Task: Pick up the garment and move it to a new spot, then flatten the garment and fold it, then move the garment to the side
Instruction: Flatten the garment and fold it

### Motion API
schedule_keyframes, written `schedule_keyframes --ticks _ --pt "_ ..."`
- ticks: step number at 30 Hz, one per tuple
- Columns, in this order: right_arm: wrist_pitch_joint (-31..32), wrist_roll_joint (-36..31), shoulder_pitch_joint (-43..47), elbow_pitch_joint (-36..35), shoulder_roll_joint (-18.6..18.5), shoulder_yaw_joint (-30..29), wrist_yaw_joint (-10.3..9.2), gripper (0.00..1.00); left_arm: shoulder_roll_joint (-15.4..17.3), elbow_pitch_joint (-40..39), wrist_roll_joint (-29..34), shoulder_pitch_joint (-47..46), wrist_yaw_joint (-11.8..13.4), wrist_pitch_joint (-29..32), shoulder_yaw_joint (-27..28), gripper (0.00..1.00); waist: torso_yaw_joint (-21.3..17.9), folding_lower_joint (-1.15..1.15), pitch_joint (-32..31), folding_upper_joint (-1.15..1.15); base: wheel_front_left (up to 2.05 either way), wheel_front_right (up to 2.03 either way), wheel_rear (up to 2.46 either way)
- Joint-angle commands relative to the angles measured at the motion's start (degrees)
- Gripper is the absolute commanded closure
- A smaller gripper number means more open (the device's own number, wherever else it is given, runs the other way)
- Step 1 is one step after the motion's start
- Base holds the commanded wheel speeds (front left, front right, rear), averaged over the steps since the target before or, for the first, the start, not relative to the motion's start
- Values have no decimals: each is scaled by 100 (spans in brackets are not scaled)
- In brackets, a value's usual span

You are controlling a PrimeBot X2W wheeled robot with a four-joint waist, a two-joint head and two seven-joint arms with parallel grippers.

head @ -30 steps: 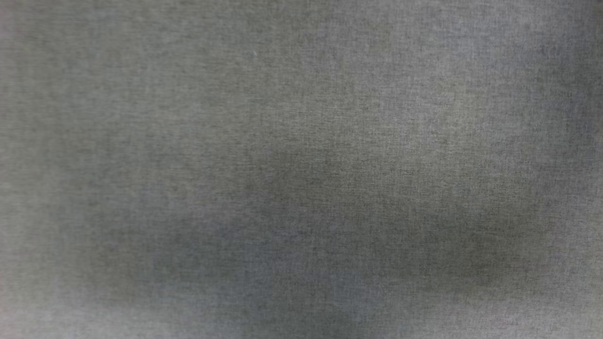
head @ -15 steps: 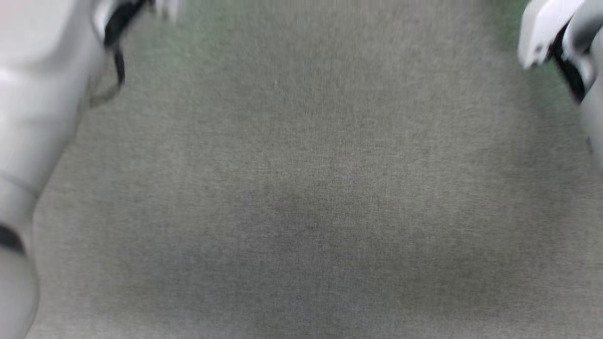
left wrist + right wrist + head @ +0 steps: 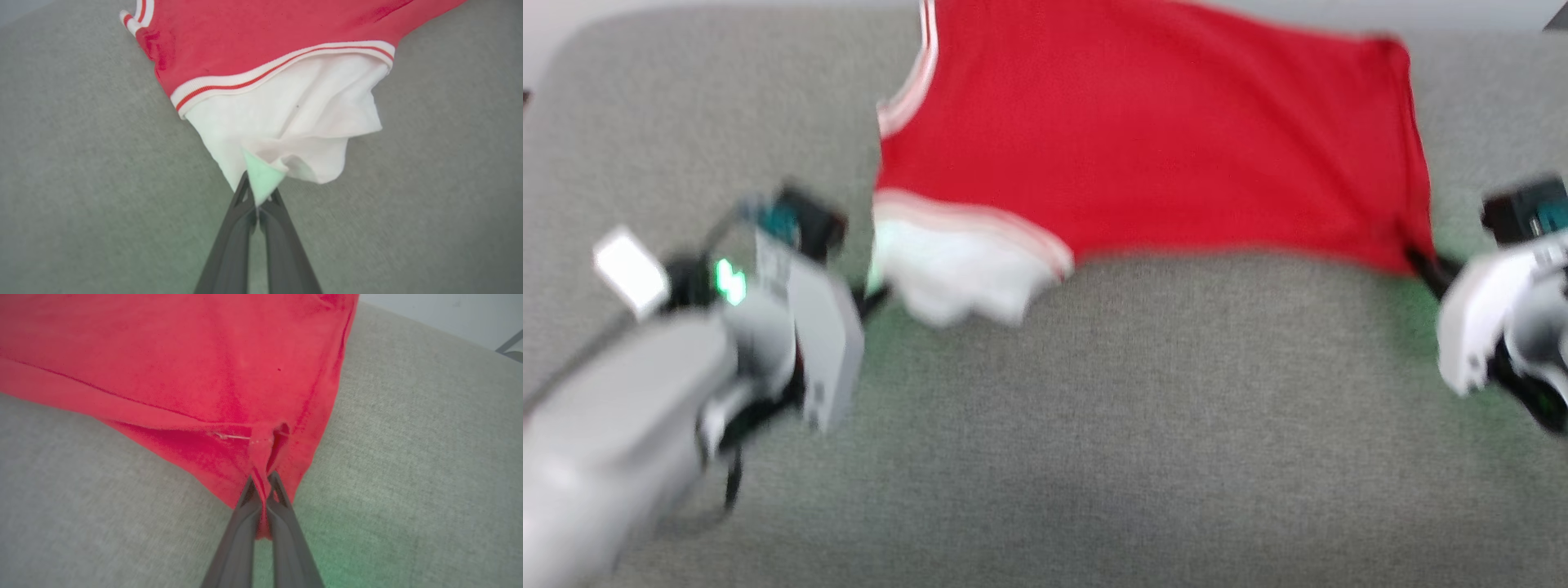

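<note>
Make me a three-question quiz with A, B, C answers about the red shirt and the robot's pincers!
1. Where does the left pincer hold the shirt? A collar; B white sleeve; C red hem.
2. What colour is the surface under it? A blue; B brown; C grey.
3. The right pincer is: A shut on red cloth; B wide open; C shut on nothing.
Answers: 1 B, white cloth is in its grip. 2 C, grey fabric lies all around. 3 A, red cloth is pinched in it.
</note>
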Motion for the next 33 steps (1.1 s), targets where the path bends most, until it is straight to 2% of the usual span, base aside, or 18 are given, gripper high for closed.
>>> schedule_keyframes --ticks 1,7,10,16,23,29,33 --pt "39 96 168 -78 -77 -3 -11 100 122 -150 -30 168 116 -3 -3 100 -8 0 -378 0 0 0 0" --pt "452 794 1386 -1139 -726 7 -11 100 990 -2090 -502 1531 1189 80 -104 100 42 0 -560 0 0 0 0" --pt "568 996 1912 -1531 -960 -122 -11 100 1282 -2842 -747 2093 1679 38 -139 100 67 0 -600 0 0 0 0" --pt "1026 1299 2852 -2226 -1201 -298 -11 100 1576 -3707 -1117 2871 2283 -18 -188 100 98 0 -655 0 0 0 0" --pt "1617 1468 3777 -2943 -1401 -660 -11 100 1820 -4097 -1185 3193 2624 -36 -208 100 104 0 -641 0 0 0 0" --pt "1944 1342 4233 -3388 -1301 -1102 -11 100 1960 -4272 -1289 3261 2741 -21 -175 100 49 0 -663 0 0 0 0" --pt "2053 1248 4324 -3732 -1220 -1527 -10 100 2170 -4441 -1248 3049 2861 -7 -20 100 13 0 -700 0 0 0 0"
